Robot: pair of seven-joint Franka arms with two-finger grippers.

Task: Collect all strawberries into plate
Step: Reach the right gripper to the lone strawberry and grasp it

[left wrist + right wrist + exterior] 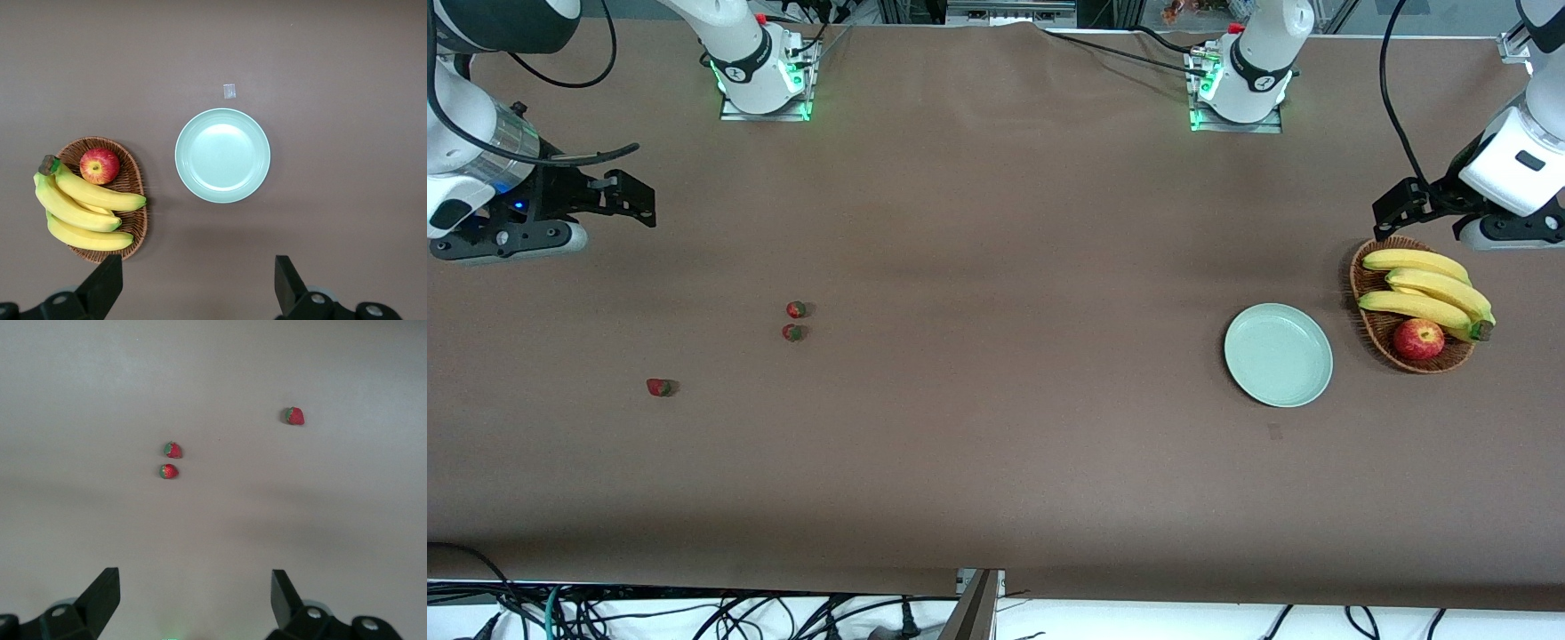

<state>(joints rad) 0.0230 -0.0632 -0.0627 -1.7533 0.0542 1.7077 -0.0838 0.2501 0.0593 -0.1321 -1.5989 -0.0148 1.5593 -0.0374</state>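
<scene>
Three small strawberries lie on the brown table toward the right arm's end: two close together (pixel 796 309) (pixel 792 332) and one alone (pixel 660 388), nearer the front camera. They also show in the right wrist view (pixel 173 450) (pixel 169 472) (pixel 294 416). The mint-green plate (pixel 1278 355) sits empty toward the left arm's end; it also shows in the left wrist view (pixel 223 155). My right gripper (pixel 631 197) is open and empty, high above the table at its end. My left gripper (pixel 1392 213) is open and empty, above the table beside the basket.
A brown wicker basket (pixel 1369 324) with bananas (pixel 1427 289) and a red apple (pixel 1418 339) stands beside the plate at the left arm's end. A small pale mark (pixel 229 91) lies on the cloth near the plate.
</scene>
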